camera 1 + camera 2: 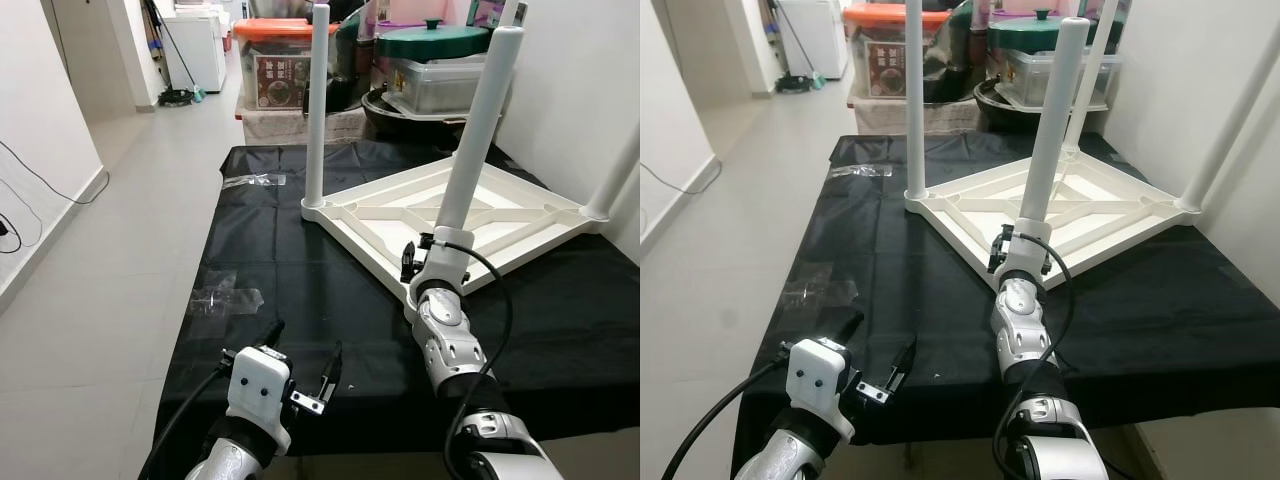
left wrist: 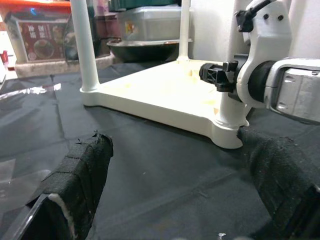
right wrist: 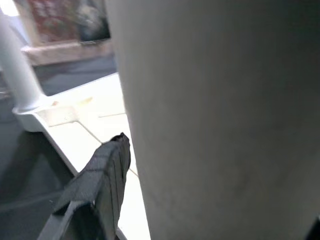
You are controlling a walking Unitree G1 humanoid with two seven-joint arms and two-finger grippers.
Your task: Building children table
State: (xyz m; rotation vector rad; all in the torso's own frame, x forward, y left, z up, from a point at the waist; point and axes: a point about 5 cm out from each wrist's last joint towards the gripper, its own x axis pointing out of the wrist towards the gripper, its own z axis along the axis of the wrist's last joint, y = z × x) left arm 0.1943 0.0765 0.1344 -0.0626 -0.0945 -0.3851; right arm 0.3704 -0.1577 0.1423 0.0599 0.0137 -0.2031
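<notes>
I have the tabletop [image 1: 470, 215] lying upside down on the black cloth [image 1: 300, 270], so the legs stand upward for fitting. My right gripper [image 1: 432, 262] is open around the near leg [image 1: 478, 135]. My left gripper [image 1: 305, 365] hovers wide open, empty, near the cloth's front edge.

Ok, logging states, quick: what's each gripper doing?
Left gripper: open, holding nothing, above the black cloth.
Right gripper: open around the near table leg.
</notes>
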